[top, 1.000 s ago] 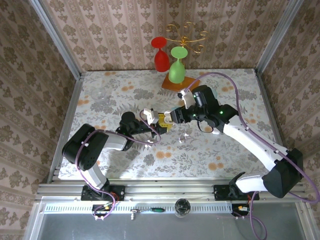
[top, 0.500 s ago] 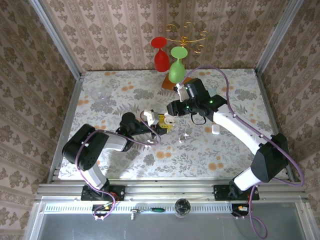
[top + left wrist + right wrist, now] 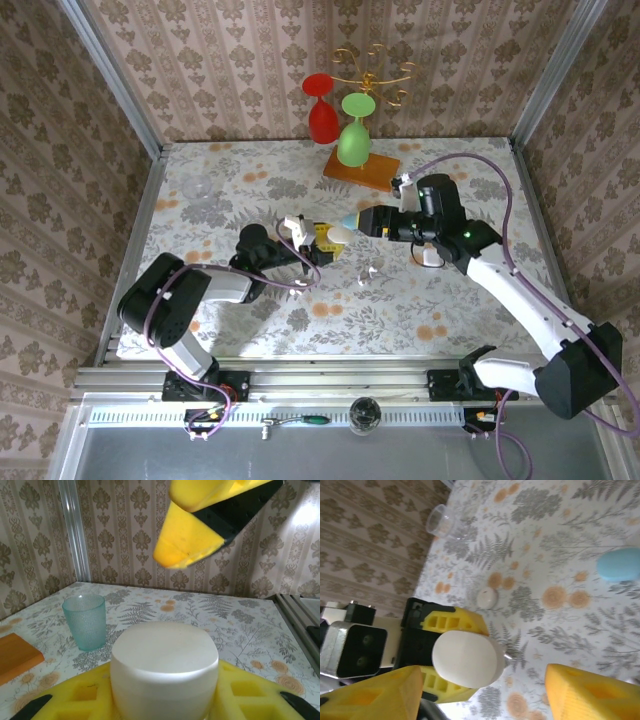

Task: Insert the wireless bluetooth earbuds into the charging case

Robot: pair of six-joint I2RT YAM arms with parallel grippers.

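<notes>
Above floral table (image 3: 400, 310), left gripper (image 3: 320, 243) clamps white case (image 3: 465, 657); right gripper (image 3: 356, 222) spread opposite.

Left arm (image 3: 215, 285) lies low with its elbow folded, reaching toward mid-table, and the left gripper (image 3: 318, 246) is clamped on a white case (image 3: 338, 234). Right arm (image 3: 510, 285) stretches in from the right, its wrist pointing leftward. The right gripper (image 3: 352, 225) has its jaws spread wide, just beside the left one.
</notes>
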